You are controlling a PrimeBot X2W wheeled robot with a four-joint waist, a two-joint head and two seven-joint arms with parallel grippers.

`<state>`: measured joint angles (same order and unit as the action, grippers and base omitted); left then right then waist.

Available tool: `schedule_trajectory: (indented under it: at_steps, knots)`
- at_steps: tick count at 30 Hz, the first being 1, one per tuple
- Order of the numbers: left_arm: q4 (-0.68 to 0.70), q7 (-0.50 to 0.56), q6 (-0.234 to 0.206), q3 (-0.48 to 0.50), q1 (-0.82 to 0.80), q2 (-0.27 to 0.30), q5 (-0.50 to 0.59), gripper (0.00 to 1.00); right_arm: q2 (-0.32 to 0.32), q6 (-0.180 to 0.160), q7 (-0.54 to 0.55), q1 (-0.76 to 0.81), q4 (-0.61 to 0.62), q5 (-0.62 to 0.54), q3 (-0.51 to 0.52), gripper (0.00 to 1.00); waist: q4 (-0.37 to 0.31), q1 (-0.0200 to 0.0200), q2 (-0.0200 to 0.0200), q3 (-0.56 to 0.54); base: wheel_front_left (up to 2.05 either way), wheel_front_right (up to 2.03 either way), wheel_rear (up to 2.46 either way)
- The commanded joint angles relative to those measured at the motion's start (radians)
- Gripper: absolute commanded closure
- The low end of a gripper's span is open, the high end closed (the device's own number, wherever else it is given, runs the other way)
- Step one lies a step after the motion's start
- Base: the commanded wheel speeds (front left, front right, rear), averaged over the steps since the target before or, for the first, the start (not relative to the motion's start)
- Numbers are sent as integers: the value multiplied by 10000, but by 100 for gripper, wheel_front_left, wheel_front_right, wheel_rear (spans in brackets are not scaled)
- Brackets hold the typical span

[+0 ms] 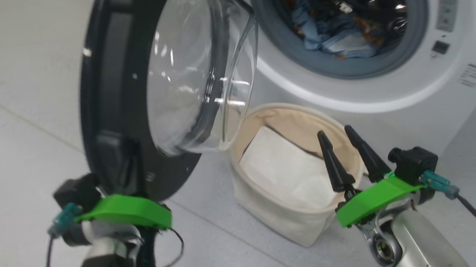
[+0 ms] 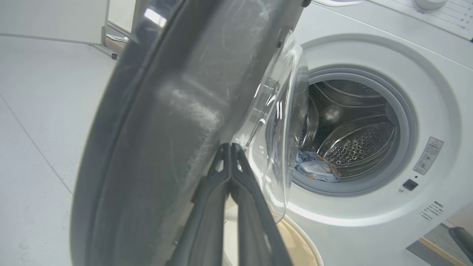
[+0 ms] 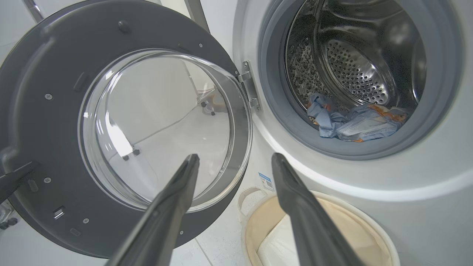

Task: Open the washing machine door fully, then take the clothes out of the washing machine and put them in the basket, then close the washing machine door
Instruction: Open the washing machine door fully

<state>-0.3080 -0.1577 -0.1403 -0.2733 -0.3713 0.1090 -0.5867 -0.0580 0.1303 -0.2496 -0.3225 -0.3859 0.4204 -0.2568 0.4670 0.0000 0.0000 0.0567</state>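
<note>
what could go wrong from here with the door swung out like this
1. The left gripper lies shut along the washing machine door, clasping nothing, so it may slide off while pushing.
2. The door's glass bowl hangs near the basket; left there, it could crowd the drop.
3. The open right gripper might catch only part of the crumpled clothes.

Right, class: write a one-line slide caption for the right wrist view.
Washer door open, blue clothes in the drum, basket with a white sheet below.
</note>
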Motion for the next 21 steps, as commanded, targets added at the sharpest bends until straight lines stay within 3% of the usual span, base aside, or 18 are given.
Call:
schedule_trajectory:
  at_steps: [1, 12, 21]
  knots:
    - [10, -221, 33, 619, -706, 337, -117, 100, 76, 4, -122, -511, 441, -163, -161, 0, 276, 0, 0, 294, 0, 0, 0]
    - [-1281, -932, 257, 1969, -1802, 601, -647, 100, 77, 4, -122, -948, 540, -599, -377, 0, 593, 0, 0, 1345, 0, 0, 0]
    - [-1806, -1035, 421, 3423, -2680, 345, -819, 100, -143, 4, -38, -1600, 498, -771, -622, 0, 760, 0, 0, 2442, 0, 0, 0]
